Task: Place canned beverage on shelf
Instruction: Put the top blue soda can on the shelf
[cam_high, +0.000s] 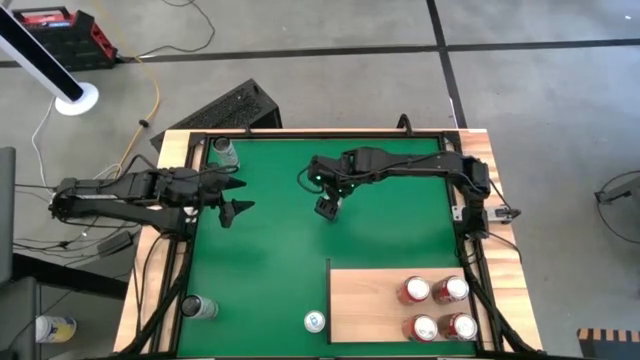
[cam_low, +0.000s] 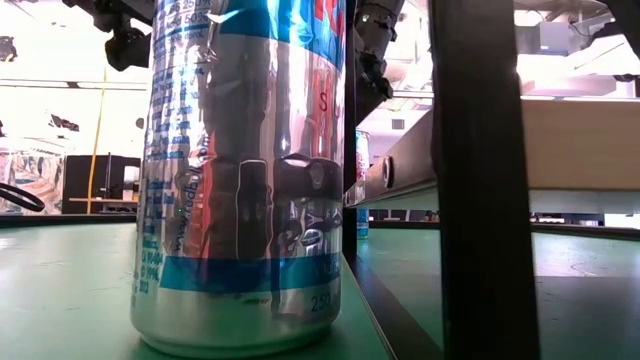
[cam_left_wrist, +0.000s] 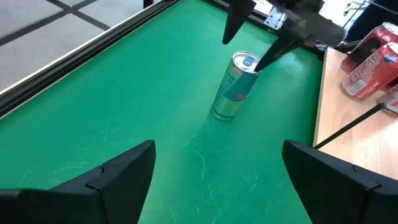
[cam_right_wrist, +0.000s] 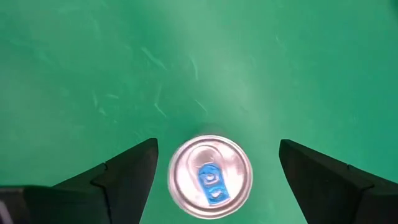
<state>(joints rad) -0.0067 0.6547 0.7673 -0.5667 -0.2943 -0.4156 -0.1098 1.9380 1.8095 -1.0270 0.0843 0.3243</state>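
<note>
I'm looking down on a flat green mat surface, matte and faintly scuffed, framed by dark rails. The shelf is a pale rectangle of plain smooth wood in one corner of it, with four red cans standing upright in a cluster on its side away from the mat.

My right arm reaches in across the mat from the rail on the shelf's side, wrist bent so the right claw points straight down. Its two dark wedge-shaped fingers are spread wide and grip nothing. The slim silver can, round-topped with a blue tab, stands upright on the green directly beneath that claw. It sits off the shelf, near the corner that juts into the mat. The fingers flank its top without touching.

My left arm is raised, well away from the shelf, left claw wide open and empty.

Another silver can stands just beside the shelf's mat-side edge.
</note>
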